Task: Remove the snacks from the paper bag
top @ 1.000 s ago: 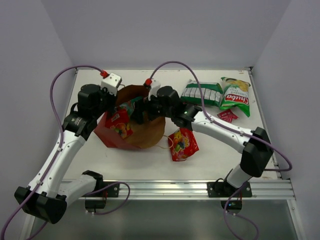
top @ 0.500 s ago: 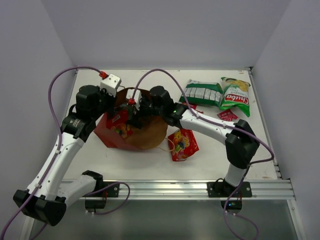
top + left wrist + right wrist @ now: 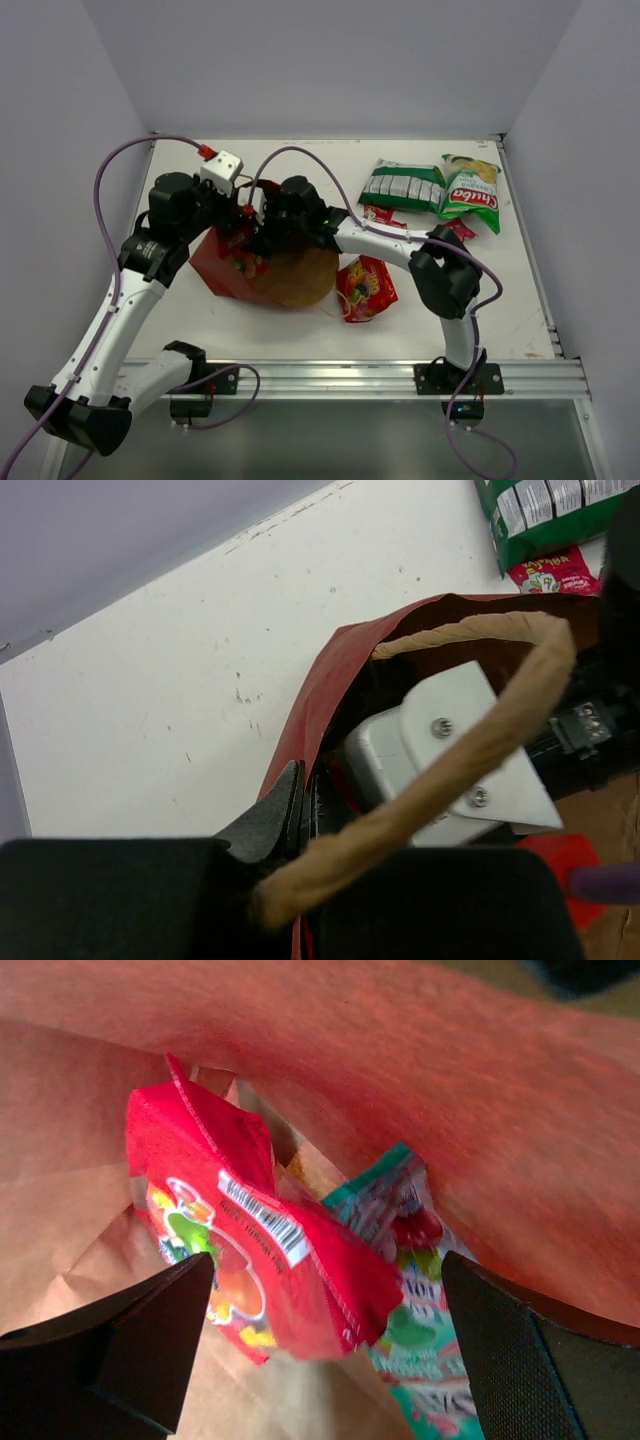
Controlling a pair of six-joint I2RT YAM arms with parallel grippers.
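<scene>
The paper bag lies on its side, mouth toward the right. My left gripper is shut on the bag's red rim; a twine handle crosses in front. My right gripper reaches into the bag's mouth. It stands open just short of a red candy bag and a teal packet, touching neither. Out on the table lie another red candy bag, a green-white striped multipack, a green chip bag and small red wrappers.
The bag's tan inner wall closes in around my right fingers. The right arm's elbow rises over the table's middle right. White walls stand behind and to both sides. A metal rail runs along the near edge.
My right arm has swung left and pushed its gripper deeper into the bag's mouth, its elbow folding up. The left gripper has kept its hold on the rim.
</scene>
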